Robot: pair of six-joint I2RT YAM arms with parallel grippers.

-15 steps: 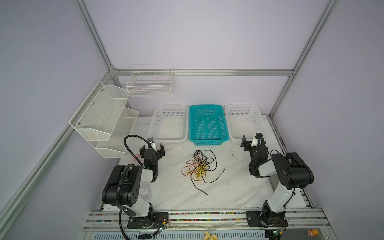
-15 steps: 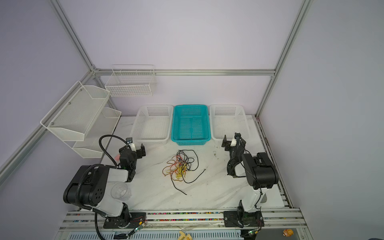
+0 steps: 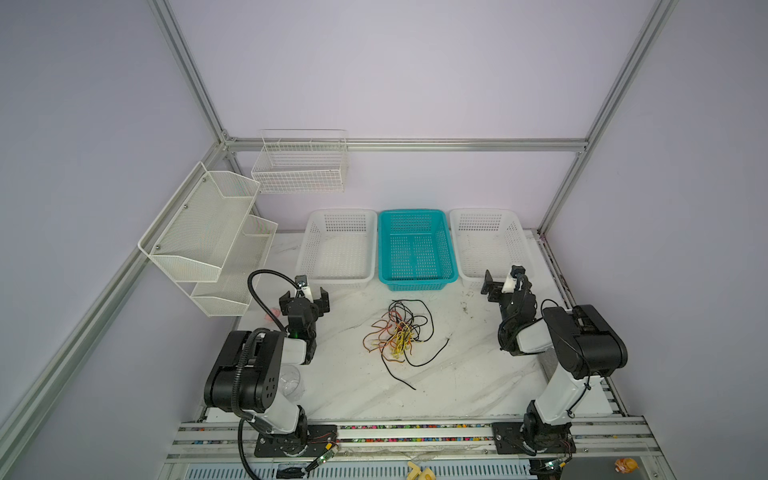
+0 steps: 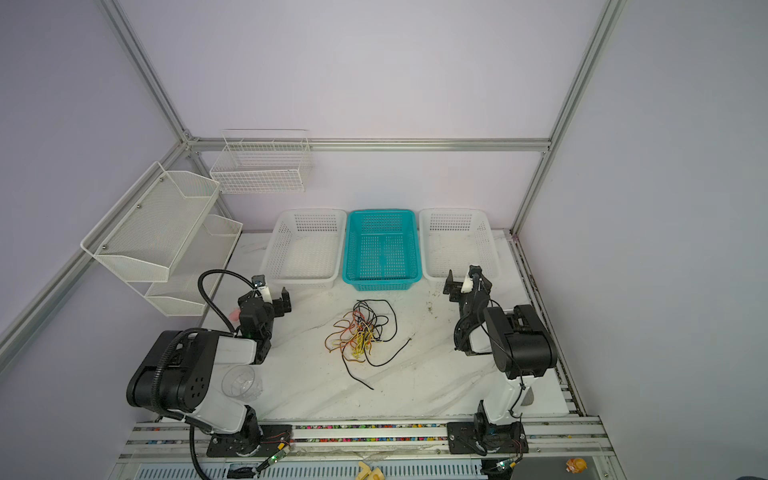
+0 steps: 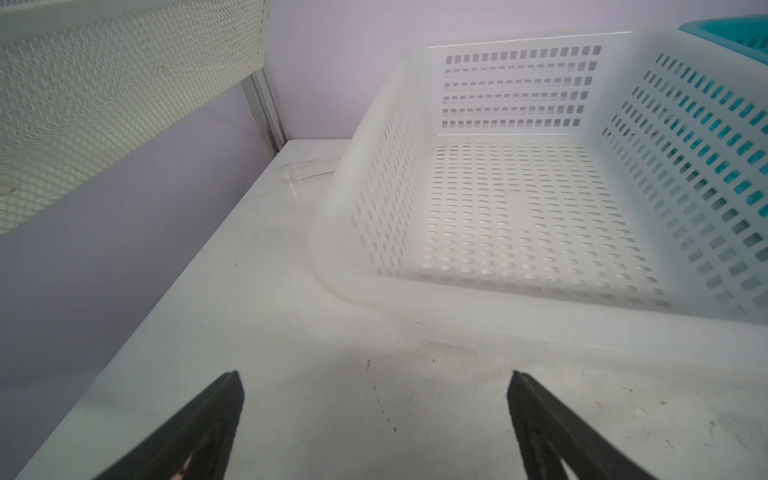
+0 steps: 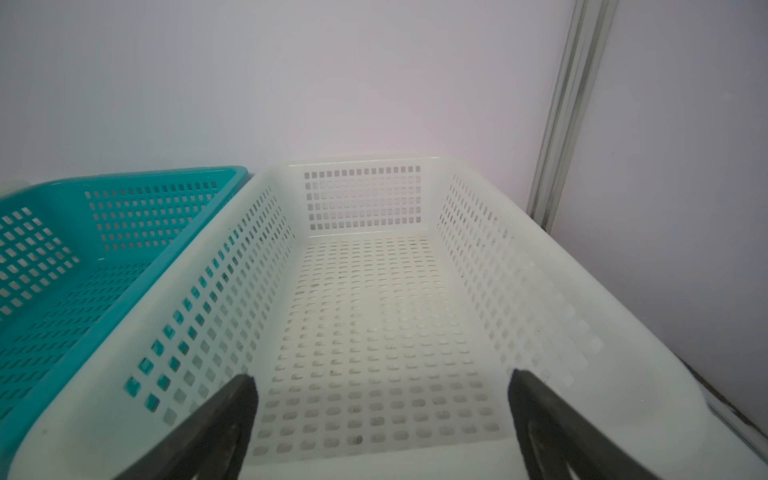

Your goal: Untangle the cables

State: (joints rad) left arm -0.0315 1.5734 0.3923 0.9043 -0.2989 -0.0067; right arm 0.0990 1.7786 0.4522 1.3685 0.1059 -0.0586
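Cables [image 3: 399, 332] lie in a tangle; left gripper [image 3: 304, 297] and right gripper [image 3: 502, 280] hang well apart from it, jaws spread wide, holding nothing.

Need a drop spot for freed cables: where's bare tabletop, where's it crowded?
Bare: marble between the cables and the right arm; between them and the left gripper; the front strip before the rail. Crowded: the cables at centre; teal basket and white baskets across the back; clear cup by the left arm.

left gripper [image 5: 374, 380] is hanging spread wide over the table [image 5: 232, 316], facing the white basket [image 5: 478, 305], with the teal basket [image 5: 731, 31] sitting just beside it.
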